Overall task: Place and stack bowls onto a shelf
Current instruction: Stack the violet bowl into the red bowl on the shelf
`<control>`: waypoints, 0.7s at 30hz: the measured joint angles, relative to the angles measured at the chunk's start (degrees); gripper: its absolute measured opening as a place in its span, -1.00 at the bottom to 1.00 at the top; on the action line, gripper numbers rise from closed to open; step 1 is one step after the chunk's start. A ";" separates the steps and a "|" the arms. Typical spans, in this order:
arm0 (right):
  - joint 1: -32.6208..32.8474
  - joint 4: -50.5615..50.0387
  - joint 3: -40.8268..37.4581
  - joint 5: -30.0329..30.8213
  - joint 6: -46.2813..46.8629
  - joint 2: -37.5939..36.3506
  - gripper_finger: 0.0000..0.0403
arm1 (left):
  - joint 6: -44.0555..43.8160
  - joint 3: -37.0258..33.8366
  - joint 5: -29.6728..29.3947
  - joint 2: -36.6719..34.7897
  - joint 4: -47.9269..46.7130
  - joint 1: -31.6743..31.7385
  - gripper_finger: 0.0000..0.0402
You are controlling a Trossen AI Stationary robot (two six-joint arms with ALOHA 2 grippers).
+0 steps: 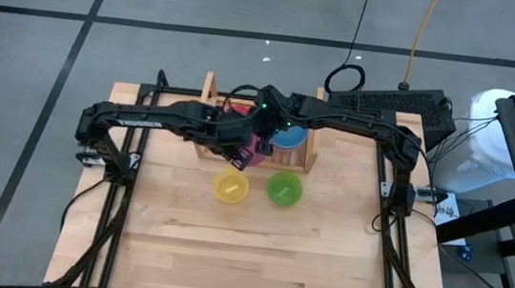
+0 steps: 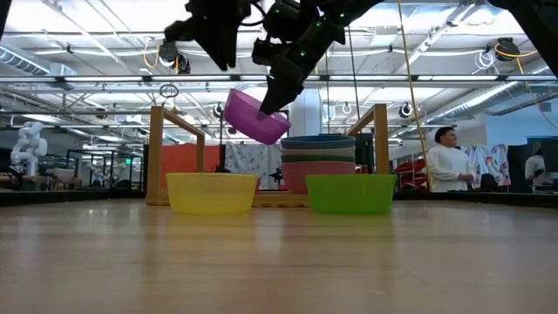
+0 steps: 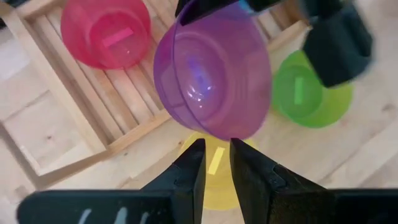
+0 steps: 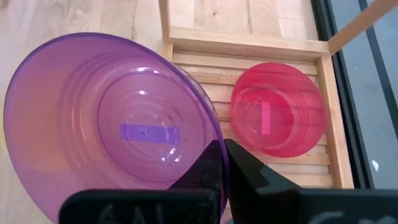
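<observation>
Purple bowl is pinched at its rim by the right gripper, tilted in the air above the shelf. Left gripper is held slightly spread, empty, just beside the bowl. Red bowl is seated on the shelf.

This place is a large robotics lab or industrial test hall. Beyond the far edge of the light plywood tabletop, the low view shows a high open ceiling with white metal trusses and hanging lamps. A white humanoid-shaped robot figure stands at the left, and a person in a white coat at the right. From above, a grey concrete floor with dark tape lines and loose black cables surrounds the tabletop.
</observation>
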 joint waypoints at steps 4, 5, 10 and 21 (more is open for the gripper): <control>-0.23 1.13 0.00 -0.07 0.07 0.00 -1.00 | 0.10 0.01 -2.94 -3.57 -0.70 -1.01 -0.61; -0.28 1.30 0.00 -1.09 0.07 0.00 -1.00 | 0.12 0.02 -3.98 -4.35 -1.50 -1.20 -0.61; -0.54 1.71 1.51 -5.74 0.93 0.00 -1.00 | -0.30 0.02 -6.84 -7.26 -6.38 -1.71 -0.61; -1.73 -0.21 12.61 -5.77 0.39 0.00 -1.00 | -0.53 -0.01 -8.18 -8.46 -12.20 -1.72 -0.61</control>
